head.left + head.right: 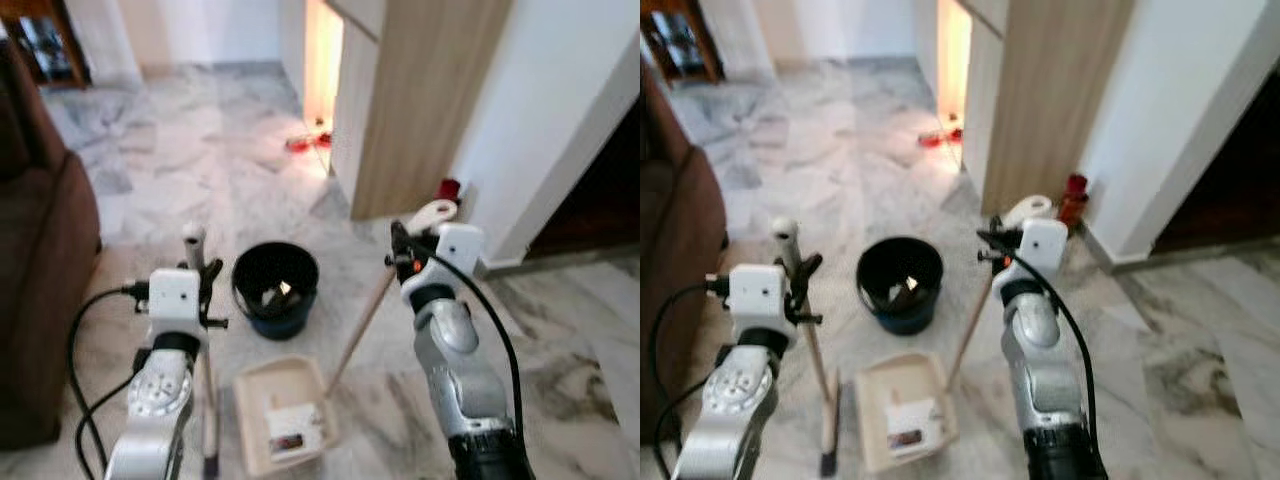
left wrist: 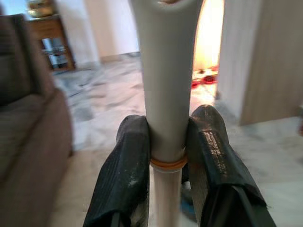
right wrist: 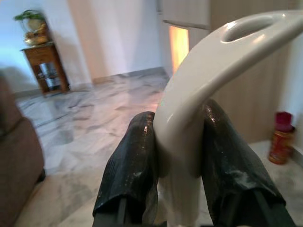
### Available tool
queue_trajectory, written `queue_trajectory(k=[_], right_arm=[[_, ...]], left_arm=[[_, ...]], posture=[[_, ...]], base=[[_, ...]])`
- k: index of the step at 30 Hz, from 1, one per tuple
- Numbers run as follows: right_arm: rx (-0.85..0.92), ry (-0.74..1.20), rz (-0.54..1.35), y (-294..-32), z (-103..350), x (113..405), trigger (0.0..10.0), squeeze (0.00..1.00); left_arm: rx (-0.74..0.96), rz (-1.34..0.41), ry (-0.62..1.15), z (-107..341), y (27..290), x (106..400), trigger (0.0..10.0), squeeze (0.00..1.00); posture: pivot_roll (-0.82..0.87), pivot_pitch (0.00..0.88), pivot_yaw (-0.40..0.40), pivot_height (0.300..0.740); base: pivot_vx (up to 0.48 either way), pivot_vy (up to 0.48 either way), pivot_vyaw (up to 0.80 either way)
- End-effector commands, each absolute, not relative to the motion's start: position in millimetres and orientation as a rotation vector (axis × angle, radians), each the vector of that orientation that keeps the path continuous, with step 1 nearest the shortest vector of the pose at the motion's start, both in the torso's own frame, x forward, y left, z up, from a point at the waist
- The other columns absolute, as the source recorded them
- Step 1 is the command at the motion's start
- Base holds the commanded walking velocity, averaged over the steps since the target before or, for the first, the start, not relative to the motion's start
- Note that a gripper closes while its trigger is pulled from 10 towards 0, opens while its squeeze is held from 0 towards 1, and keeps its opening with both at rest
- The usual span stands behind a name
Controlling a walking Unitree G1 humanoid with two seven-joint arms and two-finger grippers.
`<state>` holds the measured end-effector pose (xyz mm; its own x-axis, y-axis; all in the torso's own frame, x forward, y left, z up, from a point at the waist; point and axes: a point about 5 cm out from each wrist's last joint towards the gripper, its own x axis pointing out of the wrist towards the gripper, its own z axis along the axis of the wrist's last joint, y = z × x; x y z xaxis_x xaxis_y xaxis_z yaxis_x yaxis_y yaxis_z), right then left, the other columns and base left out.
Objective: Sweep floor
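My left gripper (image 1: 205,285) is shut on the broom handle (image 1: 193,240), a white grip over a wooden pole that runs down to the broom head (image 1: 210,462) on the floor. In the left wrist view its fingers (image 2: 124,165) clamp the white grip (image 2: 165,71). My right gripper (image 1: 405,258) is shut on the curved white handle (image 3: 222,52) of the dustpan pole (image 1: 360,325). The beige dustpan (image 1: 270,385) lies on the marble floor between my arms, with paper scraps (image 1: 295,430) inside. A black bin (image 1: 245,275) stands just beyond it, holding some trash.
A brown sofa (image 1: 40,250) lines the left side. A wooden cabinet (image 1: 420,100) and white wall stand to the right, with a red can (image 1: 448,188) at the base. Red items (image 1: 305,142) lie by the lit doorway. Open marble floor stretches ahead.
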<state>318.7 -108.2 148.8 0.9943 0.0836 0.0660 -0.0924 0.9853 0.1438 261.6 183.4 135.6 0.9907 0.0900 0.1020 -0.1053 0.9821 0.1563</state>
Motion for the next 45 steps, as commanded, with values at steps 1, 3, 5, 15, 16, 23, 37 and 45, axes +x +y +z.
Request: queue_trajectory(k=[1, 3, 5, 15, 16, 23, 37, 45], right_arm=[[0.18, -0.142, 0.063, -112.9, 169.7, 321.8, 10.0, 0.0], [0.185, -0.165, 0.031, -116.7, 176.0, 322.9, 10.0, 0.0], [0.187, -0.174, 0.018, -118.5, 179.2, 323.6, 10.0, 0.0], [0.231, -0.309, -0.122, -133.9, 210.5, 327.1, 10.0, 0.0], [0.231, -0.309, -0.122, -133.9, 210.5, 327.1, 10.0, 0.0], [0.305, -0.452, -0.163, -138.9, 240.8, 324.2, 10.0, 0.0], [0.328, -0.473, -0.132, -132.8, 247.2, 325.2, 10.0, 0.0], [0.333, -0.463, -0.095, -127.5, 248.1, 326.6, 10.0, 0.0]], left_arm=[[0.176, 0.074, -0.155, 147.5, 175.3, 260.1, 10.0, 0.0], [0.194, 0.079, -0.15, 146.1, 178.0, 256.3, 10.0, 0.0], [0.208, 0.082, -0.147, 145.1, 179.4, 254.2, 10.0, 0.0], [0.292, 0.069, -0.135, 140.5, 181.0, 243.1, 10.0, 0.0], [0.292, 0.069, -0.135, 140.5, 181.0, 243.1, 10.0, 0.0], [0.277, 0.063, -0.16, 142.7, 176.2, 246.5, 10.0, 0.0], [0.285, 0.054, -0.155, 143.2, 174.5, 247.8, 10.0, 0.0], [0.288, 0.05, -0.146, 141.3, 173.4, 247.1, 10.0, 0.0]], posture=[[0.01, 0.04, -0.031, 0.74], [0.01, 0.041, -0.032, 0.74], [0.01, 0.042, -0.032, 0.74], [0.02, 0.044, -0.035, 0.74], [0.02, 0.044, -0.035, 0.74], [0.02, 0.043, -0.036, 0.74], [0.02, 0.043, -0.035, 0.74], [0.02, 0.042, -0.036, 0.74]], base=[[0.0, 0.0, 0.0], [0.0, 0.0, 0.0], [0.0, 0.0, 0.0], [0.0, 0.0, 0.0], [0.0, 0.0, 0.0], [0.0, 0.0, 0.0], [0.113, 0.0, 0.0], [0.413, 0.0, 0.0]])
